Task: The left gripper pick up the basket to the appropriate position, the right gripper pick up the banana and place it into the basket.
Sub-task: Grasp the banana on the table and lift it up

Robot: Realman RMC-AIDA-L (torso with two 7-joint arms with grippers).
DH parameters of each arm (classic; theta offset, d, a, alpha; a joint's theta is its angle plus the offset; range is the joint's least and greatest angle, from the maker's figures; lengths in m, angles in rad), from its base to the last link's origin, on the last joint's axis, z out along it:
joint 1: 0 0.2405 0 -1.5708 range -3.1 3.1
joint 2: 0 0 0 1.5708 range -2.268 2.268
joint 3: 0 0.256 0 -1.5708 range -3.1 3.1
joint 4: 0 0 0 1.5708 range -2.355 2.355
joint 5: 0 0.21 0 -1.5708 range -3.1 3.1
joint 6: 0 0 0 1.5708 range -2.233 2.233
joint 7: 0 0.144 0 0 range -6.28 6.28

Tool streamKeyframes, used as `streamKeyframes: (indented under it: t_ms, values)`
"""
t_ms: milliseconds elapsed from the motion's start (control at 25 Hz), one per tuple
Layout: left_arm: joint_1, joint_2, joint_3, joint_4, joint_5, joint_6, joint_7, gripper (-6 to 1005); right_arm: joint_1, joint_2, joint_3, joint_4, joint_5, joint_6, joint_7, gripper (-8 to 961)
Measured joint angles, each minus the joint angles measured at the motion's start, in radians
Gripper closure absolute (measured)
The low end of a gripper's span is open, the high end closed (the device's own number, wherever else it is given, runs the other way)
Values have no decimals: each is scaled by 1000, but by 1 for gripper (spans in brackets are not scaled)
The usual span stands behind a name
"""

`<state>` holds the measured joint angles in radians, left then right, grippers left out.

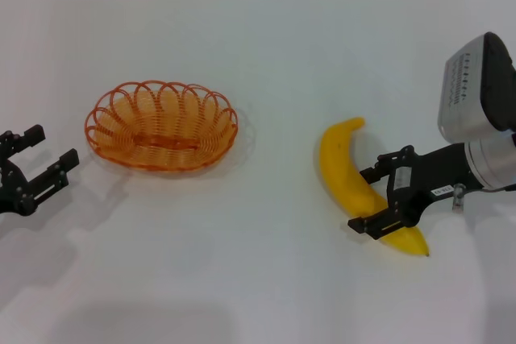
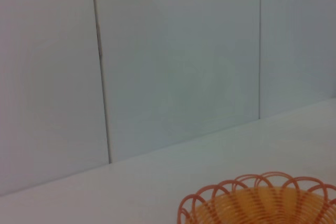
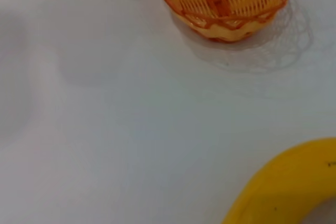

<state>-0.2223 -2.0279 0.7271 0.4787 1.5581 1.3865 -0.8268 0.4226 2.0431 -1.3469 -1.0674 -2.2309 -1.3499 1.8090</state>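
The orange wire basket (image 1: 101,138) stands empty on the white table, left of centre; its rim also shows in the left wrist view (image 2: 231,186) and the right wrist view (image 3: 226,22). My left gripper (image 1: 55,144) is open at the far left, a short way from the basket's left end and not touching it. The yellow banana (image 1: 339,151) lies flat on the table at the right, and part of it shows in the right wrist view (image 3: 289,187). My right gripper (image 1: 361,199) is open and low over the banana's lower half, one finger on each side of it.
The white tabletop (image 1: 266,54) runs back to a pale panelled wall (image 2: 173,51). The right arm's white and grey housing (image 1: 476,94) hangs over the table's right edge. Bare table separates the basket from the banana.
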Motion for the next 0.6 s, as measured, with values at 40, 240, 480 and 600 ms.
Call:
streamKeyframes:
  t_ms: [40,240,480,600]
  values:
    - [0,0,0,0,-1,-1,0,347,0,0,0,0,2,0,0,173]
    - [0,0,0,0,-2,-4,0,347,1,0,0,0,9,0,5,180]
    - [0,0,0,0,-6,-4,0,347,2,-2,3,-1,9,-2,16,189]
    - [0,0,0,0,-6,-4,0,347,3,-3,6,-2,9,-4,16,428]
